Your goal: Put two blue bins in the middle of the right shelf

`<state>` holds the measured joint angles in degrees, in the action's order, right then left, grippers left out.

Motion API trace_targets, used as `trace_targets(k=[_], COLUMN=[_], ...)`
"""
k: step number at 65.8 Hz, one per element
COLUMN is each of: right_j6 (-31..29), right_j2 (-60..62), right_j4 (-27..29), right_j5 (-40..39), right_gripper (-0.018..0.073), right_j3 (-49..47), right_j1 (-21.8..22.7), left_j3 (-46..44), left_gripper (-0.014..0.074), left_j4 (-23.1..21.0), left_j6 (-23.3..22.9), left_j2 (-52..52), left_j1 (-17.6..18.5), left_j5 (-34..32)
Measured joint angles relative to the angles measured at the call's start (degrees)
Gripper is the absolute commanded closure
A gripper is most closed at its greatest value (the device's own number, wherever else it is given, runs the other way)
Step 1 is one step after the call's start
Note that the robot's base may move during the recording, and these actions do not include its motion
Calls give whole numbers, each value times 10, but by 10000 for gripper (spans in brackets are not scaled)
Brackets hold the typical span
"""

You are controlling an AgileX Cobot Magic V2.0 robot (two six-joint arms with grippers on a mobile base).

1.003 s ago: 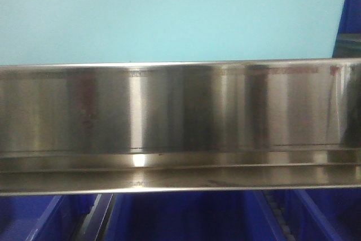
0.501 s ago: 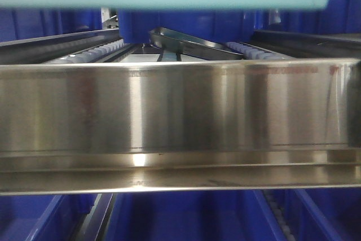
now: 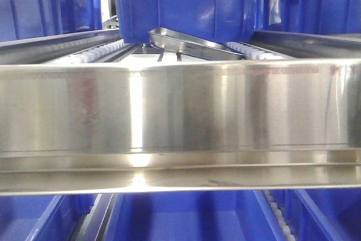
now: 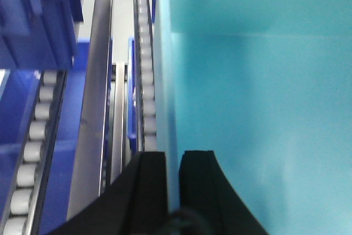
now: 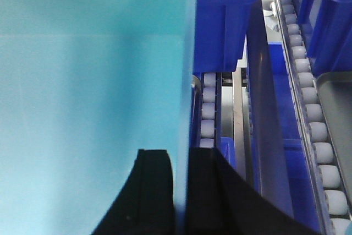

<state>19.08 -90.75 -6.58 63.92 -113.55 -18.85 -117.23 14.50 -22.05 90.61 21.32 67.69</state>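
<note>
Cyan bin (image 4: 258,108) gripped on both sides.
Left gripper (image 4: 173,191) pinches one wall, right gripper (image 5: 181,191) the other; rollers (image 4: 147,119) run just beside the bin.

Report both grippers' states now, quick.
Left gripper: shut on the pale blue bin, pinching its wall.
Right gripper: shut on the pale blue bin's wall too.

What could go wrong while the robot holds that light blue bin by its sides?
1. The left gripper and right gripper each pinch only a thin wall of the pale blue bin, so it might slip or tip.
2. The dark blue bins and roller tracks are close beside it, so a swing could bump them.
3. The metal tray looks tilted on the shelf lane and might snag the bin.
</note>
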Motion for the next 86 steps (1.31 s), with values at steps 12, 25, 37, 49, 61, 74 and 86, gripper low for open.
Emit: trace_targets(k=[12,25,37,49,61,74,86], right_j6=[0,0,0,0,0,0,0], right_j2=[0,0,0,0,0,0,0], right_j4=[0,0,0,-5,-8,-8,-9], right_j5=[-1,-1,-3,-39,-48,-51,-55], right_gripper=[727,727,727,727,727,727,727], right_j3=[0,0,0,0,0,0,0], right_j1=[0,0,0,0,0,0,0], left_j3=[-1,-1,-1,-1,-1,-1,-1], left_gripper=[707,707,707,707,707,707,707], left_j4=[2,2,2,5,7,7,8], left_j6=[0,0,0,0,0,0,0], left_j2=[0,0,0,0,0,0,0], left_j1=[0,0,0,0,0,0,0], left_j5=[-10,-11,-11,-12,-13,-13,-13])
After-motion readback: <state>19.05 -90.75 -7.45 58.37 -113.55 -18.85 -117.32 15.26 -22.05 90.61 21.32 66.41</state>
